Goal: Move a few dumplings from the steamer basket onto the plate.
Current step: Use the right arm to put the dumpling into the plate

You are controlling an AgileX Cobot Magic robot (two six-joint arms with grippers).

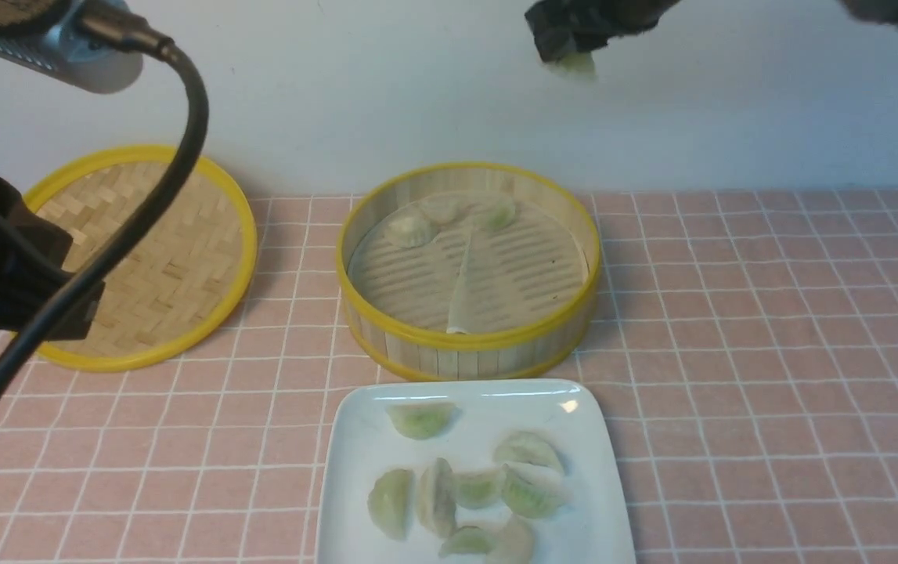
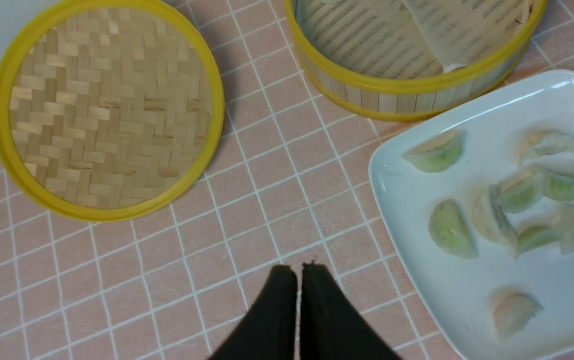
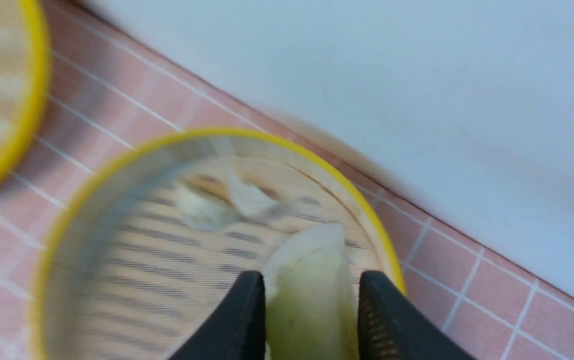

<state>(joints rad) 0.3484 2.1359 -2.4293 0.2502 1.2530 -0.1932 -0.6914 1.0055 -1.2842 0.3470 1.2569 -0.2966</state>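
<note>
Right hand (image 3: 307, 300) clamped on one dumpling (image 3: 312, 270), raised high above far rim of steamer basket (image 1: 468, 348). Left hand (image 2: 299, 272) closed, empty, hovering over pink tiled worktop (image 1: 730, 352) between woven lid (image 1: 143, 258) and plate (image 1: 351, 446). Basket mid-worktop, few dumplings (image 1: 411, 229) by its back wall. Plate just in front of basket, several more lying on it, some touching.

Pale dumplings (image 1: 437, 495) cluster on the white plate (image 1: 355, 470) at the surface's near edge, others in the steamer basket (image 1: 468, 356) behind it.
</note>
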